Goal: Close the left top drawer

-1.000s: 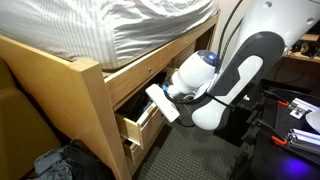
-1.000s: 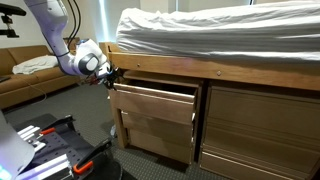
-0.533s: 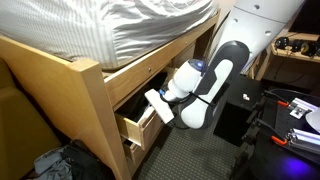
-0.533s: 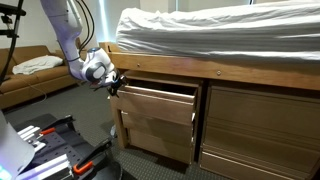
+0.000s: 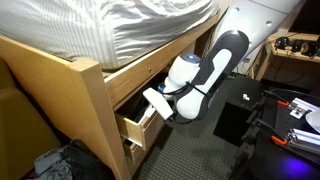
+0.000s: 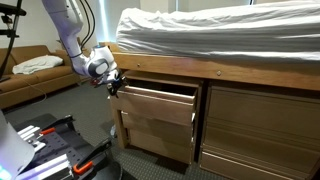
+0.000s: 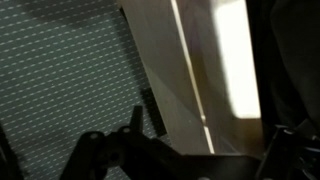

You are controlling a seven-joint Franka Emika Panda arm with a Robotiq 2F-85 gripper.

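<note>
Since half a second ago, our gripper [image 6: 112, 85] has crept a little lower and closer to the near corner of the left top drawer [image 6: 156, 101], and the elbow has leaned in toward the bed; the drawer itself has not shifted. The claw is spread wide, though in the exterior views it is a small dark lump, and in the wrist view only dim shapes show along the bottom edge. It sits at the end of the front panel, touching or just short of it.

The drawer stands pulled well out from under the bed rail [image 6: 230, 70], above a lower drawer [image 6: 155, 138] that juts out less far. In an exterior view its thin side wall and dark inside show [image 5: 137, 122].

We judge it stiff, solid wood, fairly heavy, with nothing fragile about the panel. It wants a flat push on the front, not a pinch. Pressing nearer the panel's middle should stop so long a box from skewing and binding, which a push at the corner may cause.

We find no brand, label or readable writing anywhere.
</note>
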